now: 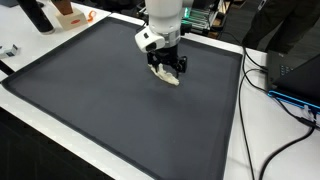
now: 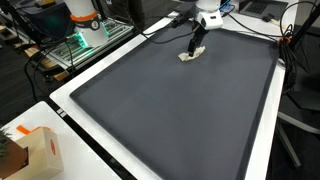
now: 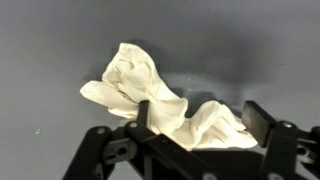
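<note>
Wrist view, hand (image 3: 200,108) spread wide, fingers either side of crumpled white cloth (image 3: 135,80), on dark grey mat (image 3: 50,40)

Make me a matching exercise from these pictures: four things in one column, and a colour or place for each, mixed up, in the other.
Column one
1 cloth
2 mat
3 tool
4 cardboard box

Column two
A dark grey, the biggest surface
B white and crumpled, lying on the mat
C off the mat, beyond one corner
D open, down over the cloth

Pairs: 1-B, 2-A, 3-D, 4-C
</note>
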